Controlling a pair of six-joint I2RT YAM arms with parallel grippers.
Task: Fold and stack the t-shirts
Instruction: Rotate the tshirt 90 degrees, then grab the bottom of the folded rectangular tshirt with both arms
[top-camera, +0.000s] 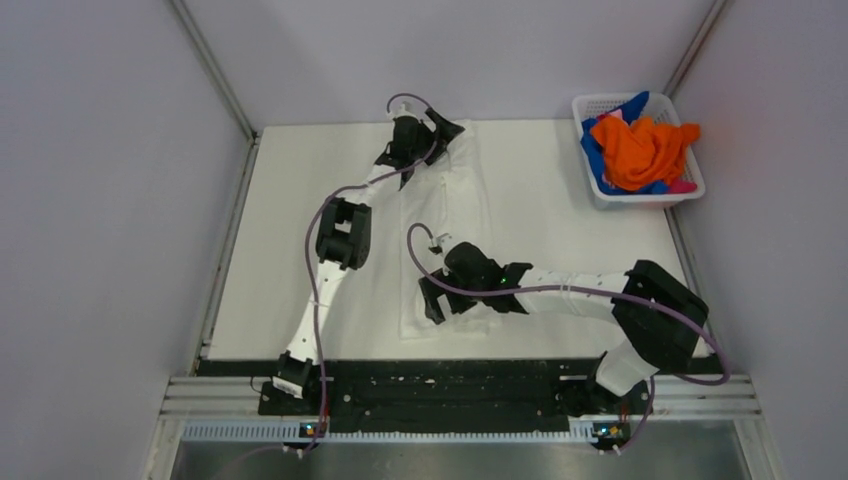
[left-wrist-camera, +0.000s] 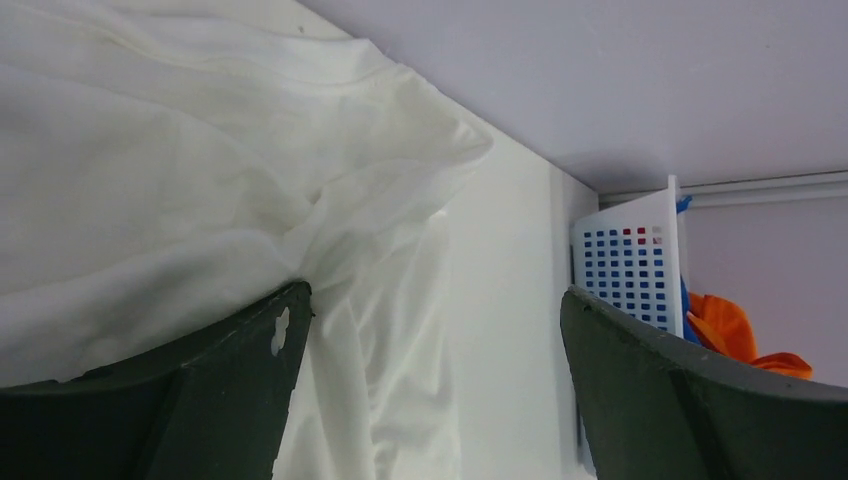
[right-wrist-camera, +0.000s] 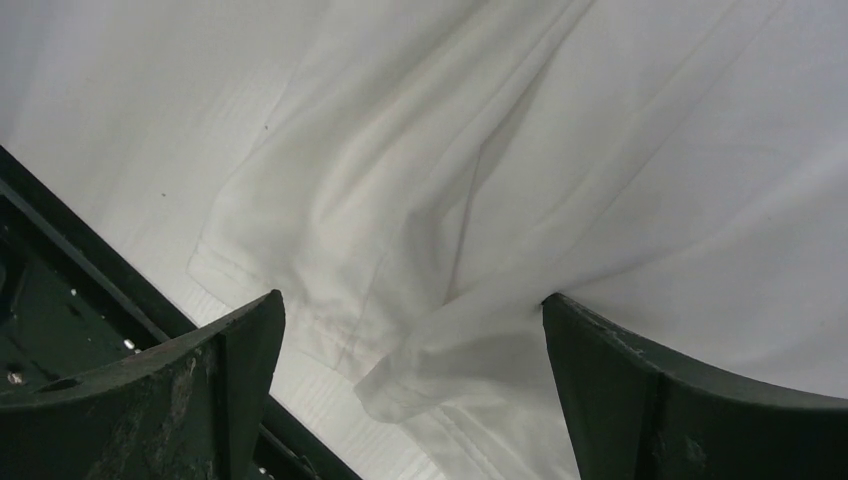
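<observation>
A large white t-shirt (top-camera: 462, 200) lies lengthwise down the middle of the white table. My left gripper (top-camera: 443, 136) is at its far end, open, and in the left wrist view the left gripper (left-wrist-camera: 435, 295) has one finger (left-wrist-camera: 240, 380) against a bunched fold of the white cloth (left-wrist-camera: 150, 180). My right gripper (top-camera: 433, 298) is over the near end, also open. In the right wrist view a rumpled fold of the shirt (right-wrist-camera: 650, 150) lies in the gap of the right gripper (right-wrist-camera: 412, 300), ungripped. Orange (top-camera: 640, 150), blue (top-camera: 592, 152) and pink (top-camera: 683, 186) t-shirts are heaped in a basket.
The white lattice basket (top-camera: 648, 198) stands at the table's back right corner; the basket (left-wrist-camera: 630, 265) also shows in the left wrist view, with orange cloth (left-wrist-camera: 725, 325). The dark front rail (right-wrist-camera: 60, 300) runs beside the near hem. Grey walls enclose the table.
</observation>
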